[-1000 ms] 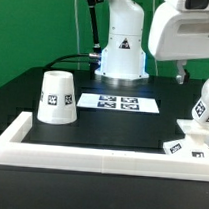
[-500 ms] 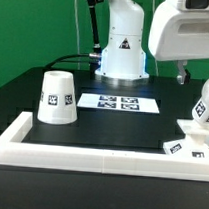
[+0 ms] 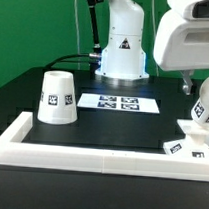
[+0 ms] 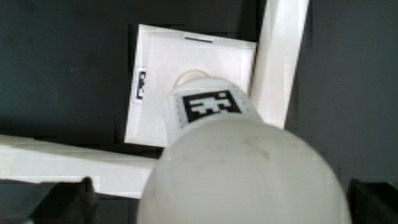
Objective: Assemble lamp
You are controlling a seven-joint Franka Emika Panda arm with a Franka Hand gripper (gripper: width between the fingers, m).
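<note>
The round white bulb (image 3: 206, 100) stands upright on the flat angular base (image 3: 190, 140) at the exterior view's right. In the wrist view the bulb (image 4: 231, 165) fills the foreground, with its tag facing the camera, and the base (image 4: 178, 65) lies beyond it. My gripper (image 3: 187, 86) hangs just above and beside the bulb. Its dark fingers (image 4: 64, 200) stand wide apart on either side of the bulb, open and not touching it; the gripper (image 4: 217, 208) holds nothing. The tapered shade (image 3: 57, 97) stands alone at the exterior view's left.
The marker board (image 3: 120, 101) lies flat in front of the robot's white pedestal (image 3: 123, 49). A raised white rail (image 3: 99, 154) runs along the table's front and sides, and shows in the wrist view (image 4: 281, 50) next to the base.
The gripper and wrist have moved toward the exterior view's right and lower, closer over the bulb. The shade, bulb and base have not moved.
</note>
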